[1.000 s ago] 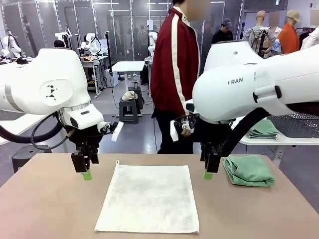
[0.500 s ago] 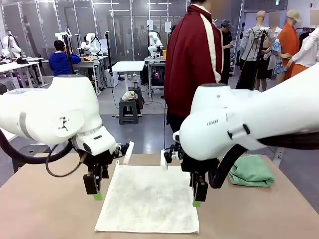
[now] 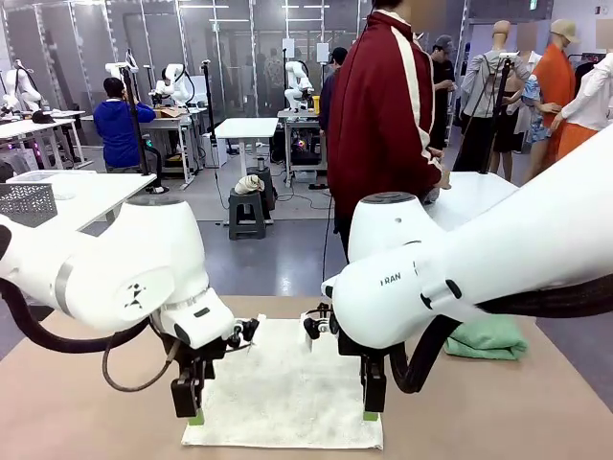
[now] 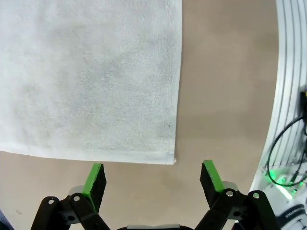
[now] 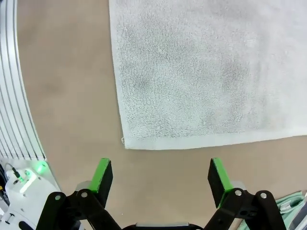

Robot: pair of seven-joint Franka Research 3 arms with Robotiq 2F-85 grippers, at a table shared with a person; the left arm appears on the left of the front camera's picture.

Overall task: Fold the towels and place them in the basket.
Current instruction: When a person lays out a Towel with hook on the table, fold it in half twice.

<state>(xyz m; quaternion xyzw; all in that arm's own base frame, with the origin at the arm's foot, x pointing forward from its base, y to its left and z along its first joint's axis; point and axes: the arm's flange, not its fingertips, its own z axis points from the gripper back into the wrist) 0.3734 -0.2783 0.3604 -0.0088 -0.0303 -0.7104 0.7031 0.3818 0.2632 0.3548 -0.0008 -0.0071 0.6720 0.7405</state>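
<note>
The cream-white towel (image 3: 283, 388) lies flat and unfolded in the middle of the table. My left gripper (image 3: 194, 414) hovers open at its near left corner, and my right gripper (image 3: 370, 412) hovers open at its near right corner. In the left wrist view the towel (image 4: 91, 76) ends in a corner just ahead of the open left gripper (image 4: 153, 178). In the right wrist view the towel (image 5: 206, 72) has its corner ahead of the open right gripper (image 5: 160, 178). A sea-green towel (image 3: 484, 337) lies bunched at the table's right. A grey mesh basket (image 3: 27, 201) stands on a white side table far left.
A person in a dark red jacket (image 3: 388, 115) stands at the far side of the table, back turned. Bare brown tabletop (image 3: 86, 402) lies left of the towel and along the near edge. A sliver of the green towel (image 5: 292, 211) shows in the right wrist view.
Both arms have come down toward the towel's near corners. The right gripper's jaws have opened a little wider. The person has shifted right and turned away.
</note>
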